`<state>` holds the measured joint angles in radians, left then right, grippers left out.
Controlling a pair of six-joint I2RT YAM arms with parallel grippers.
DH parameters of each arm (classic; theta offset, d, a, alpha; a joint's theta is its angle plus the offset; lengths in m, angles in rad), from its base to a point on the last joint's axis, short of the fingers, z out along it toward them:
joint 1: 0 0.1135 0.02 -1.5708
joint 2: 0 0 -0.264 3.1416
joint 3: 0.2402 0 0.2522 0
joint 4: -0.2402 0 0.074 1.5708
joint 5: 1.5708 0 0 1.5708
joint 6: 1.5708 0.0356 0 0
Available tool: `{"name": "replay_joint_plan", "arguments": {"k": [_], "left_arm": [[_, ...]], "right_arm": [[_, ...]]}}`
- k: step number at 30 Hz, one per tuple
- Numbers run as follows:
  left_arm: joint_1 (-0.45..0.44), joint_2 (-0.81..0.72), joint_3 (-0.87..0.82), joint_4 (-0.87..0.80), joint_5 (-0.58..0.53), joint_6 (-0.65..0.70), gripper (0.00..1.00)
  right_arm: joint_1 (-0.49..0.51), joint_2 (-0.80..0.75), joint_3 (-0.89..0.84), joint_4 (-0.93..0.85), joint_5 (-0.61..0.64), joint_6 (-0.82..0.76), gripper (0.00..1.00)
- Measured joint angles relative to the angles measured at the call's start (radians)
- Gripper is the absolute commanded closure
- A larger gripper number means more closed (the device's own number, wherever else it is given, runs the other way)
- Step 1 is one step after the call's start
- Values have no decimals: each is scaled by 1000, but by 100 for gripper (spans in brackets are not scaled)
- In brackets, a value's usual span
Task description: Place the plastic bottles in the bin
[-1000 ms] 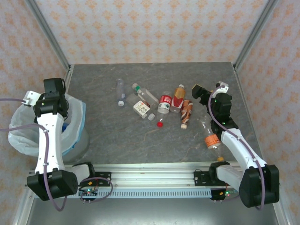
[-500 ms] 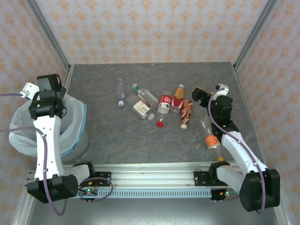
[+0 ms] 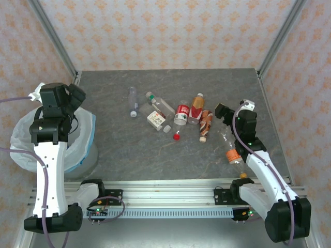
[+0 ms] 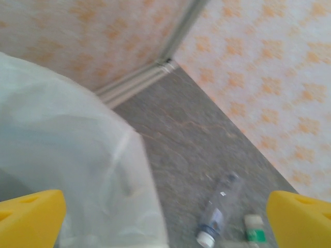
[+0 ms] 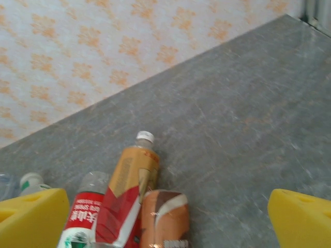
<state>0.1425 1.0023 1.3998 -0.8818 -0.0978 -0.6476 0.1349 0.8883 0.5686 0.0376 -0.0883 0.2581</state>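
Note:
Several plastic bottles lie in a loose cluster mid-table: a clear one (image 3: 133, 99), a green-capped one (image 3: 159, 104), a red-labelled one (image 3: 181, 113), an orange-and-red one (image 3: 196, 107) and an orange-brown one (image 3: 206, 123). Another with an orange label (image 3: 232, 148) lies alone near the right arm. The bin (image 3: 85, 157), lined with a white bag (image 3: 26, 147), stands at the left edge. My left gripper (image 3: 75, 95) hangs open over the bin's far rim, facing the clear bottle (image 4: 217, 217). My right gripper (image 3: 221, 110) is open and empty, just right of the orange-brown bottle (image 5: 164, 219).
A small white-labelled bottle (image 3: 155, 120) and a red cap (image 3: 176, 136) on a clear bottle neck lie in the cluster. Patterned walls and metal corner posts (image 3: 276, 39) close in the table. The bag (image 4: 67, 170) bulges at the left of the left wrist view.
The left arm has lifted and turned its gripper from above the bin toward the table. The right gripper has drawn back a little toward the near side. The bottles have not moved.

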Motion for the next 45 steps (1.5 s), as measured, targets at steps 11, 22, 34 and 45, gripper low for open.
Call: {"name": "replay_joint_plan", "arguments": {"k": [11,22,34,45], "left_arm": [[-159,5,30,76,230,82,0],[-248,85,-10,168,396,142,0],[-254,109,-63,225,428,151,0],[-254,179,-91,252,458,133,0]], "right_arm": [[0,-33,19,-410,112,136,1],[0,72,41,-665,60,93,3],[0,288,99,-701,35,59,6],[0,383,99,-661,-6,95,21]]}}
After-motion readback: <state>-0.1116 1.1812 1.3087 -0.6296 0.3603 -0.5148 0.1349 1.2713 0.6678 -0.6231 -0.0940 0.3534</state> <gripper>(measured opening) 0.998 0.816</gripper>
